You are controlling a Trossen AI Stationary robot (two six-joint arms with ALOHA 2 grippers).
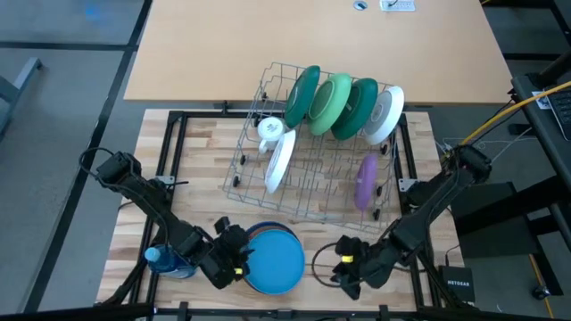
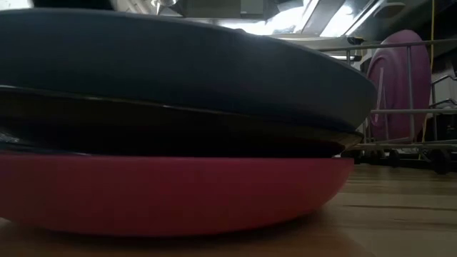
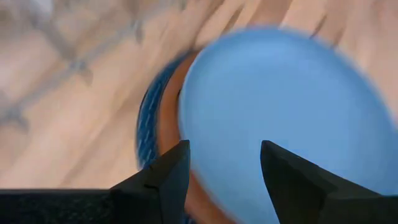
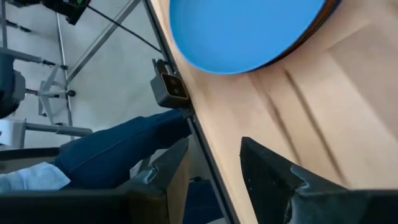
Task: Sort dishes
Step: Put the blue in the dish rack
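Your left pincer [image 1: 239, 259] sits at the lower left of the high view, fingers apart at the rim of the blue plate [image 1: 272, 259] topping the stack on the tabletop [image 1: 201, 152]. Upper centre, the rack [image 1: 312, 201] holds more plates. Lower right, your right pincer [image 1: 343, 267] hovers parted, empty.

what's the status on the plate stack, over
Left tool open at blue plate stack, rim below fingers, not gripped. Right tool open, empty, beside stack. Six plates in rack. Nothing blocking.

Bare wood [image 1: 317, 227] between rack [image 1: 245, 156] and plate stack [image 1: 272, 259]; bottle [image 1: 165, 260] stands well left of stack.
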